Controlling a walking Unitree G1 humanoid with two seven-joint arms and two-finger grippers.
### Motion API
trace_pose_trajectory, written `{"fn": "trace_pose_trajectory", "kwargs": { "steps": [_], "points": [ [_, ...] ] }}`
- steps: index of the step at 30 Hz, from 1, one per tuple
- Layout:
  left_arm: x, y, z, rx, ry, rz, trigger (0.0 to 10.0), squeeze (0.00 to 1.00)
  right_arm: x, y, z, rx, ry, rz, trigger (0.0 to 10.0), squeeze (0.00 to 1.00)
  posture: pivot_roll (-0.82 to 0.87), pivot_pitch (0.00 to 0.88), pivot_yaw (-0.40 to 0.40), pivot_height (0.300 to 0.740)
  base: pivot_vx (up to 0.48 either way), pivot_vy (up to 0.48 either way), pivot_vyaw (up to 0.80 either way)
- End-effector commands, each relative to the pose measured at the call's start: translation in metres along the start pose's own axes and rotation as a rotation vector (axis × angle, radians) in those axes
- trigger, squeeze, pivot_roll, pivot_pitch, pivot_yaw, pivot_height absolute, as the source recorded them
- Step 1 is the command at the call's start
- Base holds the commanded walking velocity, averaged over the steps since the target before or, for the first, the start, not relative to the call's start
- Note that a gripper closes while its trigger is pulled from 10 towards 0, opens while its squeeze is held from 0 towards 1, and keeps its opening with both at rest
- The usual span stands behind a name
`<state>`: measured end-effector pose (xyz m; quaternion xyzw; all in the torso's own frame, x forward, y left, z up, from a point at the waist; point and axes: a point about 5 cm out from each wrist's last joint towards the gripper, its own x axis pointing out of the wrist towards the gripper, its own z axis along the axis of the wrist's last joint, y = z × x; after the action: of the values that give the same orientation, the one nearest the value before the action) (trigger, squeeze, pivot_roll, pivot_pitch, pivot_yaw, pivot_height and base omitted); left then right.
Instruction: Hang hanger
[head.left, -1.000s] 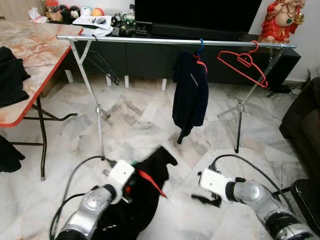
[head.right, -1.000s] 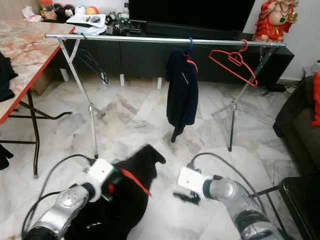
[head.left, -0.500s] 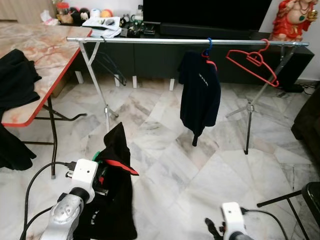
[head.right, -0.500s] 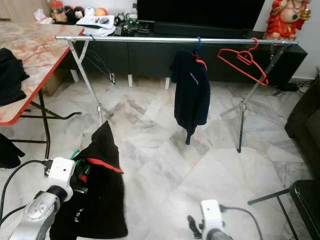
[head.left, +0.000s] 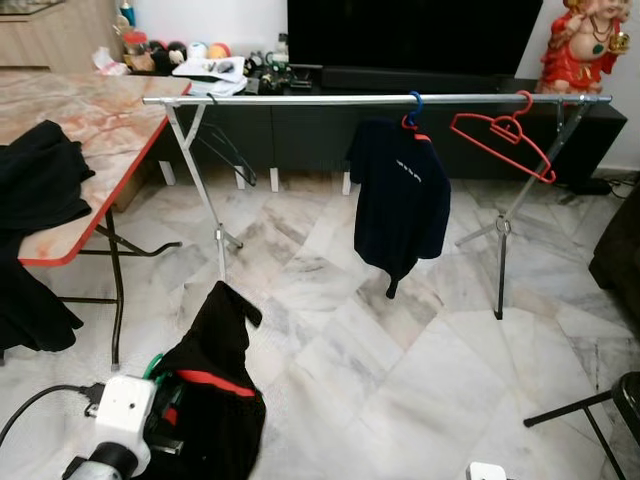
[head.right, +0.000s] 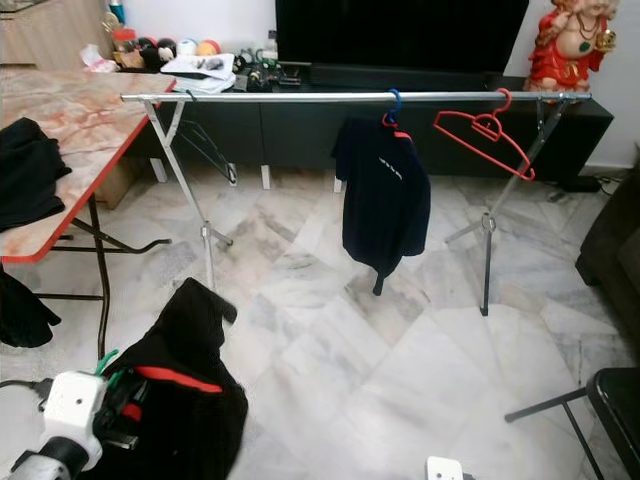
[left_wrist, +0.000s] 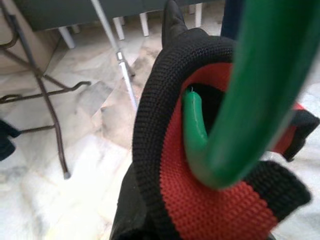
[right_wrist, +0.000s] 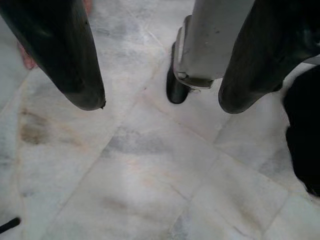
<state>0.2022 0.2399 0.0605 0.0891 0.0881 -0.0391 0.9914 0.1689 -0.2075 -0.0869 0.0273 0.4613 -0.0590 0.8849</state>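
A silver clothes rail (head.left: 300, 100) spans the room ahead on two tripod stands. A navy shirt (head.left: 402, 195) hangs from it on a blue hanger, with a bare red hanger (head.left: 503, 140) to its right and black hangers (head.left: 218, 148) near its left end. Low at the left, my left gripper (head.left: 160, 432) is shut on a green hanger (left_wrist: 235, 100) that carries a black garment with a red collar (head.left: 210, 410); the cloth hides its fingers. My right gripper (right_wrist: 160, 105) is open, pointing down at the marble floor beside a grey post with a black foot (right_wrist: 200, 50).
A marble-topped table with a red edge (head.left: 95, 170) stands at the left, with black clothes (head.left: 40, 185) draped on it. A dark TV console (head.left: 300, 125) runs behind the rail. A black chair frame (head.left: 590, 405) sits at the lower right.
The view has lifted and shifted. My left gripper has carried the black garment to the left and lower in the picture. My right arm has dropped to the bottom edge.
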Motion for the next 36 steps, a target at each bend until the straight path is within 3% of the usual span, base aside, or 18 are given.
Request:
{"fn": "trace_pose_trajectory", "kwargs": {
  "steps": [1, 10, 17, 21, 36],
  "points": [
    [-0.002, 0.004, 0.008, -0.015, -0.032, 0.023, 10.0, 0.0, -0.001, 0.001, -0.006, 0.028, 0.011, 0.001, 10.0, 0.0, 0.04, 0.035, -0.003, 0.721, 0.0, 0.0, 0.0],
    [-0.011, -0.004, 0.007, -0.034, -0.013, 0.022, 10.0, 0.0, -0.003, -0.004, -0.018, -0.037, 0.073, -0.014, 10.0, 0.0, 0.04, 0.0, -0.003, 0.721, 0.293, 0.0, 0.0],
    [-0.011, -0.005, 0.004, -0.039, 0.003, 0.018, 10.0, 0.0, -0.004, -0.009, -0.02, -0.002, 0.08, -0.025, 10.0, 0.0, 0.03, 0.0, 0.002, 0.721, 0.377, 0.0, 0.0],
    [-0.014, -0.011, 0.001, -0.058, 0.022, 0.007, 10.0, 0.0, -0.006, -0.003, -0.028, -0.048, 0.115, 0.019, 10.0, 0.0, 0.03, 0.0, 0.015, 0.721, 0.384, 0.0, 0.0],
    [-0.013, -0.009, -0.002, -0.06, 0.038, 0.009, 10.0, 0.0, -0.006, 0.01, -0.035, -0.048, 0.136, 0.042, 10.0, 0.0, 0.04, 0.0, 0.023, 0.721, 0.417, 0.0, 0.0]
  ]
}}
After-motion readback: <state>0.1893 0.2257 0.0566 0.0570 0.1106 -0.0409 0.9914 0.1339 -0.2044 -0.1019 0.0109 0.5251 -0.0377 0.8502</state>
